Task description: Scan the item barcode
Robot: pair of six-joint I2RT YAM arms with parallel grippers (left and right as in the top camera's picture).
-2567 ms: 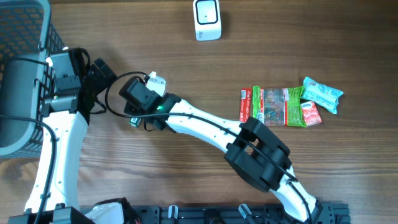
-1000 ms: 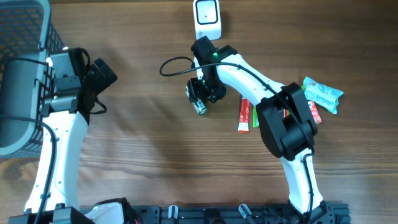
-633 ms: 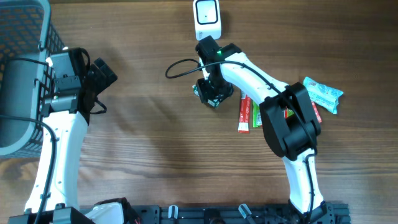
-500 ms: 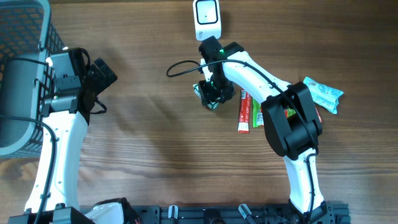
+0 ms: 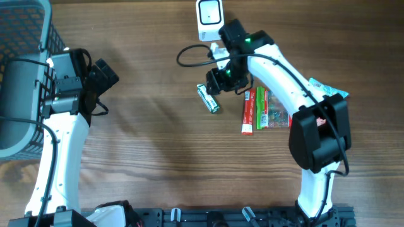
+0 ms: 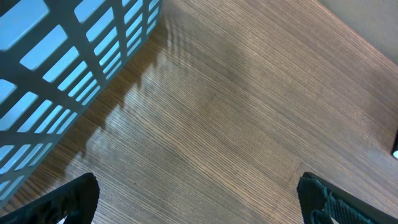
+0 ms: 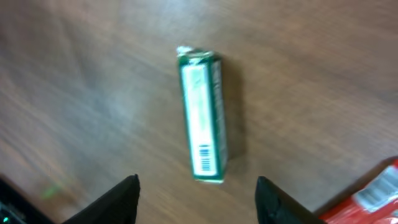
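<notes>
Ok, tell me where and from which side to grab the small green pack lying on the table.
Come straight down and close the right end effector across the green pack at its narrow width, on its two long edges: it lies flat on the table, long and slim. Probably best to grip the half away from the barcode, which faces up near one end.

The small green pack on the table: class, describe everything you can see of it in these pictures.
The green pack is a small, slim, oblong box, seemingly card, with green sides and a white upper face whose print is too blurred to read. A barcode sits near one end, facing up; the other end looks ragged. It lies flat on the wooden table. The right gripper hangs above it, jaws open, not touching it; only the table touches it.
</notes>
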